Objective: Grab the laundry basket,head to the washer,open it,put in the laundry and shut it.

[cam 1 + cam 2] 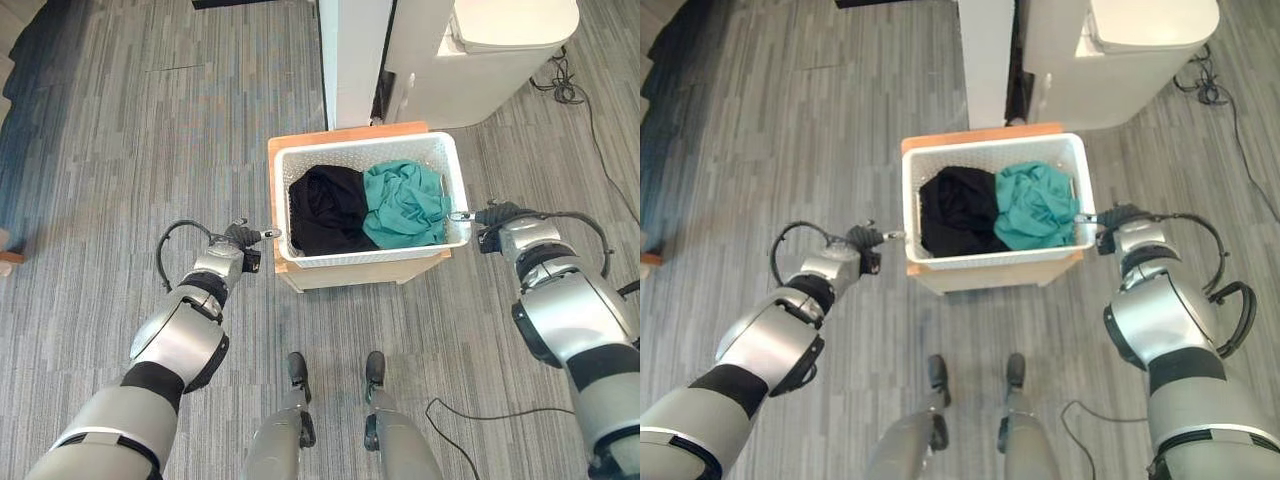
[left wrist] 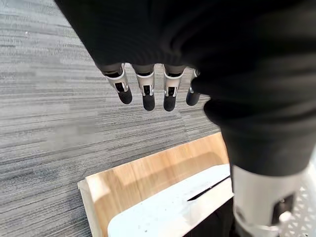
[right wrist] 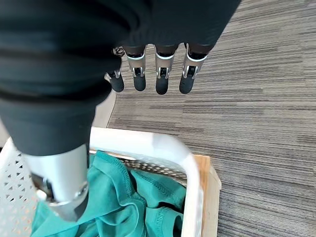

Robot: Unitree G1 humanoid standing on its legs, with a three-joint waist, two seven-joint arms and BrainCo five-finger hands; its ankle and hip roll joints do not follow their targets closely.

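Eye views: white laundry basket [image 1: 458,180] with black garment [image 1: 325,210] and teal garment [image 1: 405,203] sits on a wooden stand [image 1: 350,272]; left hand [image 1: 243,237] and right hand [image 1: 493,215] flank it. Left wrist view: fingers [image 2: 148,91] straight, holding nothing. Right wrist view: fingers [image 3: 162,76] straight, empty, above the basket rim.

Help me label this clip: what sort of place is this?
Probably a home-style laundry corner: a white laundry basket of clothes on a low wooden stand, a white appliance behind, grey striped floor.
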